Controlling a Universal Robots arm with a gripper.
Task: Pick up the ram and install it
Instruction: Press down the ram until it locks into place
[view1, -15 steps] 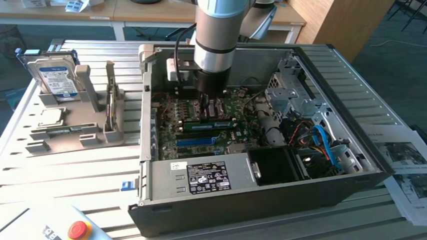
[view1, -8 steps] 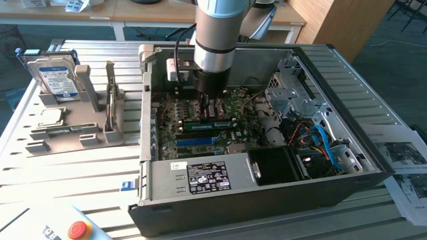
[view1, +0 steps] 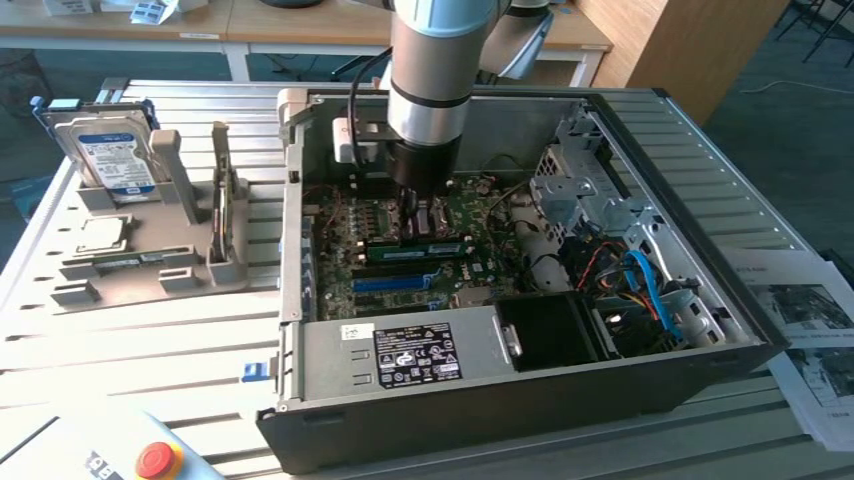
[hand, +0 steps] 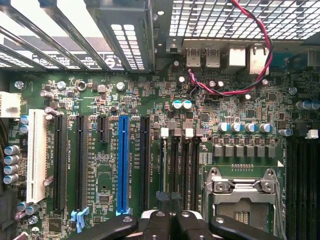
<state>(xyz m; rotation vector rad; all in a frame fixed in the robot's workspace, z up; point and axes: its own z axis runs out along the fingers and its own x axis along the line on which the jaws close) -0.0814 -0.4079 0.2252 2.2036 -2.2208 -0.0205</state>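
The ram (view1: 420, 248), a narrow green stick, stands on edge in a motherboard slot inside the open computer case (view1: 747, 330). My gripper (view1: 419, 232) reaches straight down into the case, and its shut tips rest at the middle of the stick's top edge. In the wrist view the ram (hand: 164, 165) shows edge-on as a thin line in the first of the parallel memory slots, running away from my gripper (hand: 169, 196). The black fingers (hand: 157, 220) are pressed together. They do not pinch the stick.
A long blue slot (hand: 123, 165) and black card slots lie beside the memory slots, and the silver processor socket (hand: 242, 200) is on the other side. The power supply (view1: 400, 355) and drive cage (view1: 587, 190) crowd the case. A grey fixture (view1: 160, 270) holds a hard disk (view1: 118, 158) at the exterior view's left.
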